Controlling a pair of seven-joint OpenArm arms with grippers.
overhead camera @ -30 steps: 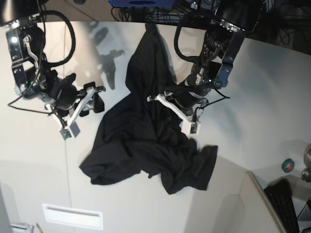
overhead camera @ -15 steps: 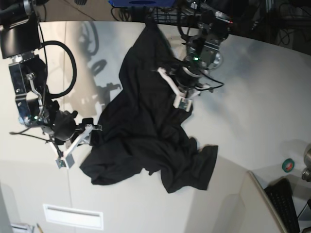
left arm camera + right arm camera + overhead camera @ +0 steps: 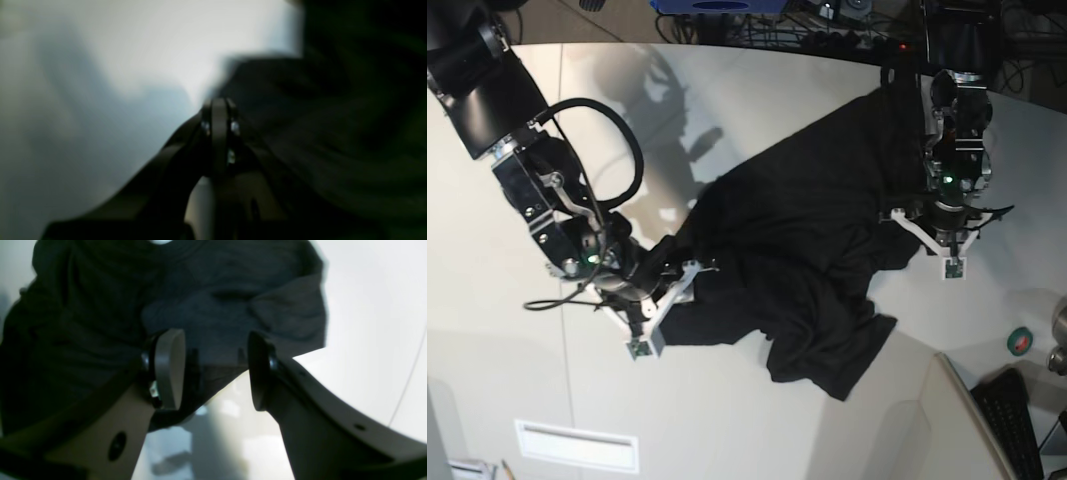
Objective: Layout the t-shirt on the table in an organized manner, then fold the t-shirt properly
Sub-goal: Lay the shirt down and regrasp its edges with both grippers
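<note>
Between the right arm's jaws (image 3: pixel 215 370), which stand parted in the right wrist view, a dark fold of the t-shirt (image 3: pixel 807 250) fills the gap, though neither pad presses on it and the cloth seems to lie just beyond them on the bench (image 3: pixel 727 420). The left arm's jaws (image 3: pixel 218 115) are drawn together to a thin line in the blurred left wrist view; black cloth sits right beside them, and the base view shows the shirt's edge stretched toward that arm, so they are judged to be clamped on a hem, though the pinch itself is too smeared to confirm.

Outward from there, the shirt lies crumpled across the middle of the bench, spread between the two arms, with a loose lobe sagging toward the near edge and several layers bunched under the right arm.

The main risk is an uneven pull. With only one side held, a further tug from the left arm would likely drag the whole garment rather than flatten it, and could carry the far edge off the bench's rim. If the right jaws close where they are, they may catch more than one layer, which would lock wrinkles in instead of opening the shirt out. A thin pinch at the hem could also slip under tension.
</note>
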